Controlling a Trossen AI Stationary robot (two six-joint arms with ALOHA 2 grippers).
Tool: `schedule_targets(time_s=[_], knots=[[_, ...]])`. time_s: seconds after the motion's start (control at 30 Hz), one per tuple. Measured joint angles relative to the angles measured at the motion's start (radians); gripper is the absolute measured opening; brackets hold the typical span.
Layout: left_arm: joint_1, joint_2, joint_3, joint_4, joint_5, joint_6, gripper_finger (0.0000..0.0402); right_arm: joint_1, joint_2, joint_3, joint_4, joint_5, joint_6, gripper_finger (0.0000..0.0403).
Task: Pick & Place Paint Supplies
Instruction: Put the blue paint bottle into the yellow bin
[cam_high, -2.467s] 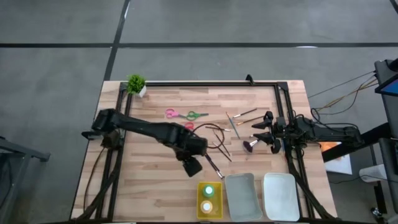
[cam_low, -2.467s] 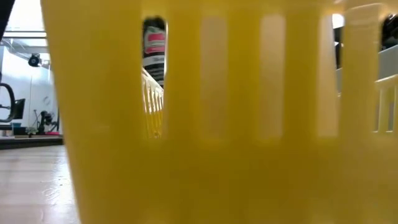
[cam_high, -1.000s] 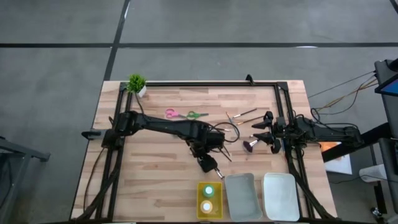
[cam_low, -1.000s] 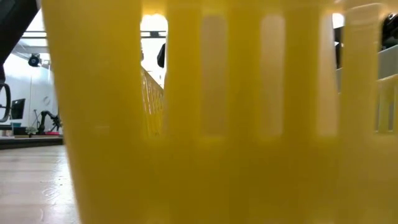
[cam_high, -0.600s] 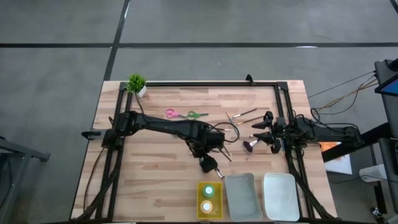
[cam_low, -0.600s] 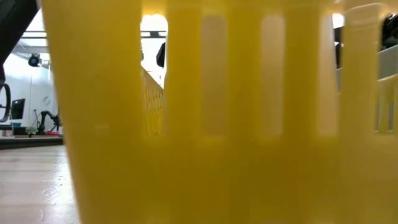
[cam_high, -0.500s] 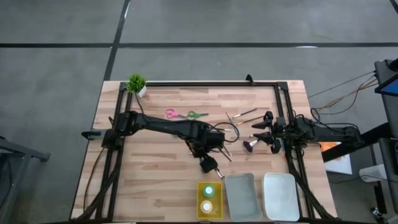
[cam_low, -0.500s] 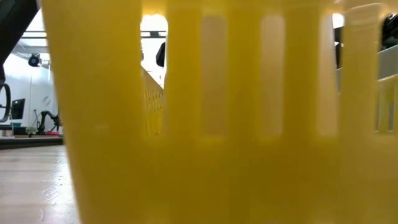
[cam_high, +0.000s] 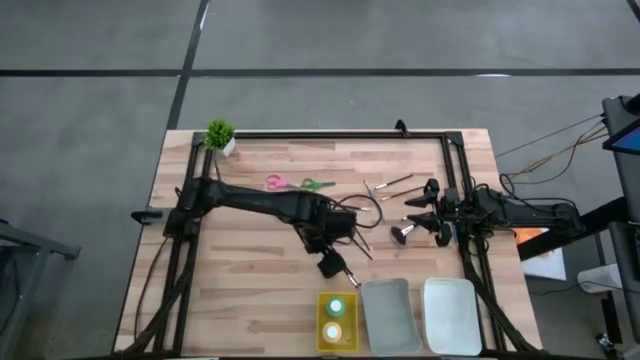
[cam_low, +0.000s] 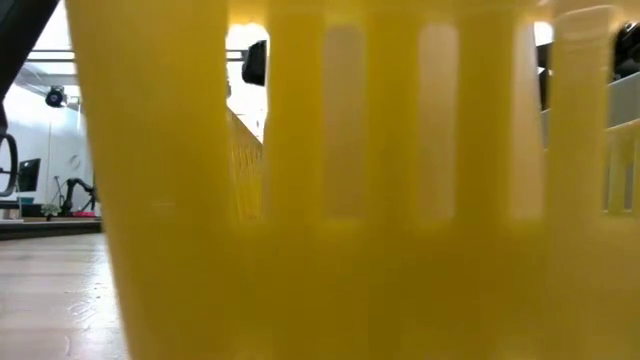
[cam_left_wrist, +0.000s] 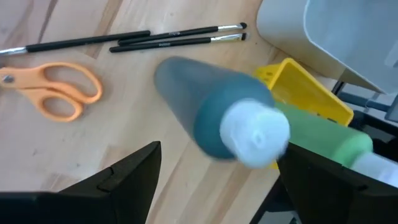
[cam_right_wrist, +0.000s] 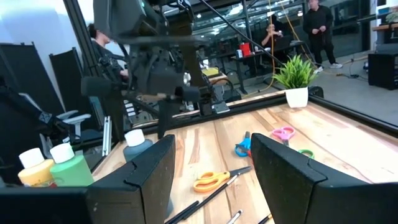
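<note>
The grey bottle (cam_left_wrist: 211, 118) sits between the spread fingers of the left gripper (cam_high: 333, 263), which are not pressing on it. Seen from that wrist, it lies tilted, cap toward the lens, its long axis running up toward the brushes (cam_left_wrist: 177, 38). In the overhead frame this sits just above the yellow tray (cam_high: 338, 320), lower centre, with the left arm stretched diagonally across the table. The right gripper (cam_high: 421, 209) waits at right, fingers apart and empty
</note>
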Motion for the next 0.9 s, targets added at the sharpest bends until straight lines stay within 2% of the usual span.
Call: schedule_targets(time_s=[0.1,0.27,0.47,0.63,0.77,0.9], knots=[[-0.009,-0.044,0.0,-0.039,-0.042,-0.022,0.0319,0.0,0.0,0.0,0.0,0.0,0.0,0.0207],[-0.052,-0.138,-0.01,-0.043,-0.205,0.031,0.0319,0.0,0.0,0.0,0.0,0.001,0.0,0.0207],[-0.154,-0.313,-0.134,0.142,-0.401,0.163,0.0316,0.0,0.0,0.0,0.0,0.0,0.0,0.0207],[-0.217,-0.509,-0.408,0.462,-0.511,0.325,0.0267,0.0,0.0,0.0,0.001,0.0,0.0,0.0207],[-0.235,-0.67,-0.688,0.767,-0.57,0.47,0.0195,0.0,0.0,0.0,0.001,0.0,0.0,0.0207],[-0.203,-0.824,-0.956,1.032,-0.577,0.545,0.0113,0.0,0.0,0.0,0.001,0.0,0.0,0.0207]])
